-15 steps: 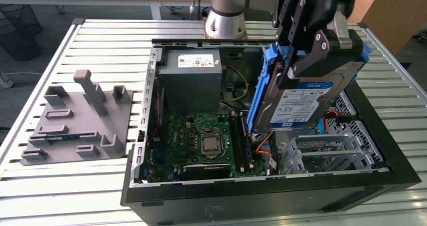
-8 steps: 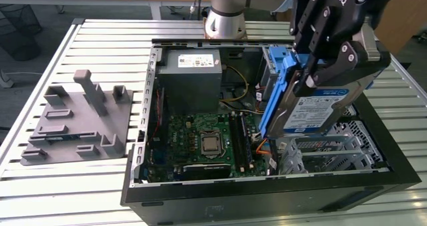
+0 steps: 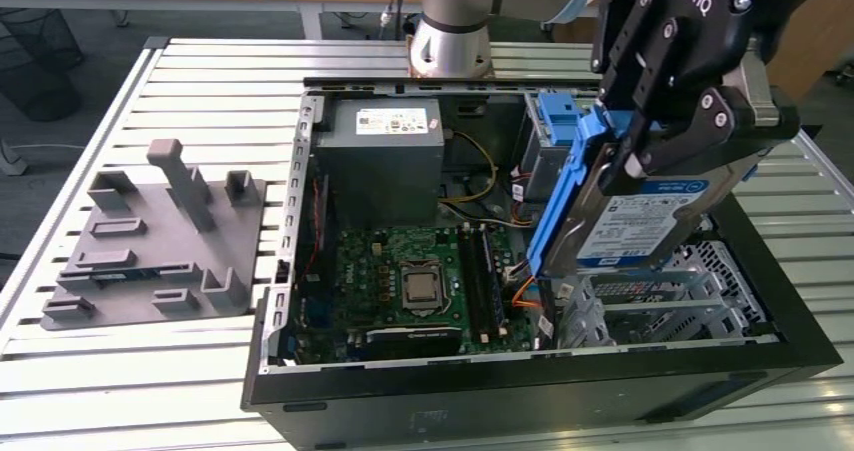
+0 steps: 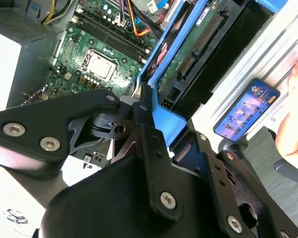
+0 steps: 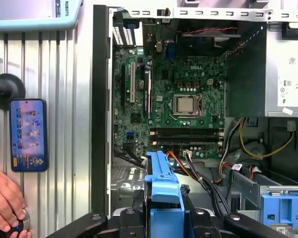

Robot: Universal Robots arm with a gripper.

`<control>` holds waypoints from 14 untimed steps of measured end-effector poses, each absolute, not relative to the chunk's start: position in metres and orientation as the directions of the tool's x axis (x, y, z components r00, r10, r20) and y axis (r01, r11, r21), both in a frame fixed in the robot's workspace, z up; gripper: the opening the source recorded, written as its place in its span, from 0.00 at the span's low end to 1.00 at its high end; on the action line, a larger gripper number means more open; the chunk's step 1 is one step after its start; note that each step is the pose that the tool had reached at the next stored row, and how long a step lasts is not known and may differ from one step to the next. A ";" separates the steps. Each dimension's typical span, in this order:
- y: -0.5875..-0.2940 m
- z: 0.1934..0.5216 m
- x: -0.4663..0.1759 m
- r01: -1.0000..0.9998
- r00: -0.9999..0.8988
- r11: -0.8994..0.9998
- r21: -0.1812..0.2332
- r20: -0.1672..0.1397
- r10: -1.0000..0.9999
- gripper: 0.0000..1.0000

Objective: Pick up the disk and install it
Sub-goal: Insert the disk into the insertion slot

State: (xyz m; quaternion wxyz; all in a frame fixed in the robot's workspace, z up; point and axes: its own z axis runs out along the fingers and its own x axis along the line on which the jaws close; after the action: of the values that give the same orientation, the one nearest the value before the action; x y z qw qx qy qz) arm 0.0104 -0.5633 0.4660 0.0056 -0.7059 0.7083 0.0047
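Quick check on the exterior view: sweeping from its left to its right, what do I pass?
Grey fixture block → grey power-supply box → the disk, tilted on edge and clamped in the gripper.

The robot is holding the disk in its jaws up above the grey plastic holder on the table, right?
Not quite. The gripper does hold the disk in its jaws, but above the open computer case, not the grey holder, which sits apart at the exterior view's left. The exterior view shows this.
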 end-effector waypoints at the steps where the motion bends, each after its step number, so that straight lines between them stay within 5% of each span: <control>1: -0.564 0.466 0.011 -1.000 -0.004 0.004 -0.001 -0.015 -1.000 0.36; 14: -0.567 0.458 0.040 -1.000 -0.005 0.005 -0.001 -0.014 -1.000 0.36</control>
State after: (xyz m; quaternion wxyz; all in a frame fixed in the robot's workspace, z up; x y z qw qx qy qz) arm 0.0404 -0.5667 0.4584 0.0055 -0.7054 0.7088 0.0047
